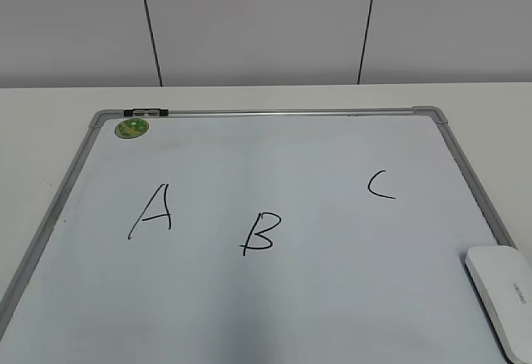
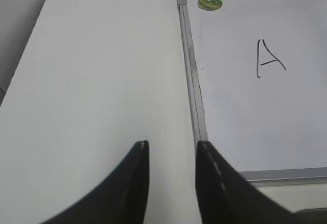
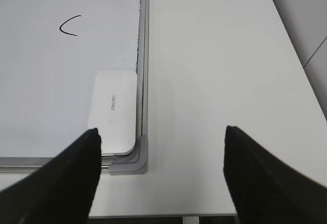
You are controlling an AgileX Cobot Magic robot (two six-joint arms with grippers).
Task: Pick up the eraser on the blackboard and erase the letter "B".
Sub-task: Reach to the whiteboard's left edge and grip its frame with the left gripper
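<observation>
The blackboard [image 1: 249, 164], a white board in a grey frame, lies flat on the table. The letter "B" [image 1: 258, 233] is drawn at its near middle, between a black "A" [image 1: 152, 211] and a black "C" [image 1: 381, 184]. The eraser [image 1: 505, 293], a white block with grey lettering, lies in the board's near right corner; it also shows in the right wrist view [image 3: 113, 112]. My right gripper [image 3: 161, 138] is open and empty, above the table just right of that corner. My left gripper [image 2: 172, 147] is part open and empty over the table by the board's left frame [image 2: 193, 70].
A round green sticker [image 1: 131, 128] and a black clip [image 1: 145, 113] sit at the board's far left corner. White table [image 3: 214, 55] extends right of the board and also left of it [image 2: 102, 65]. A grey panelled wall [image 1: 266, 23] stands behind.
</observation>
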